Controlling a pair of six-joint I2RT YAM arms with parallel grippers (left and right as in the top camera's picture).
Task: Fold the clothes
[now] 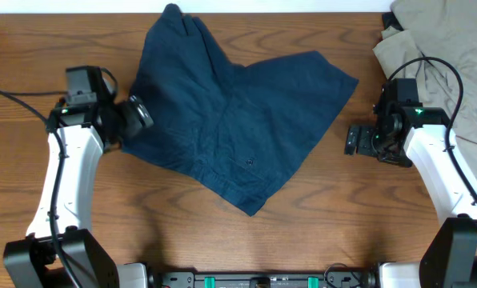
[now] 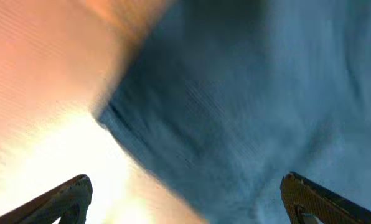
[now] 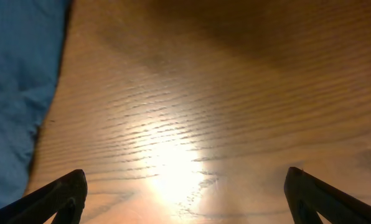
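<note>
Overhead shows the blue garment (image 1: 238, 128) lying rumpled and askew in the middle of the worktop (image 1: 142, 232), with one part bunched toward the far edge. The left tool (image 1: 137, 116) sits at its left hem, fingers spread and holding nothing. The right tool (image 1: 352, 140) is likewise spread, over bare wood just beside the right corner. As I judge it, the left tool may pinch several wrinkled layers, or miss the hem and drag everything sideways. The right arm's cable could snag the beige pile (image 1: 442, 40) behind it.
</note>
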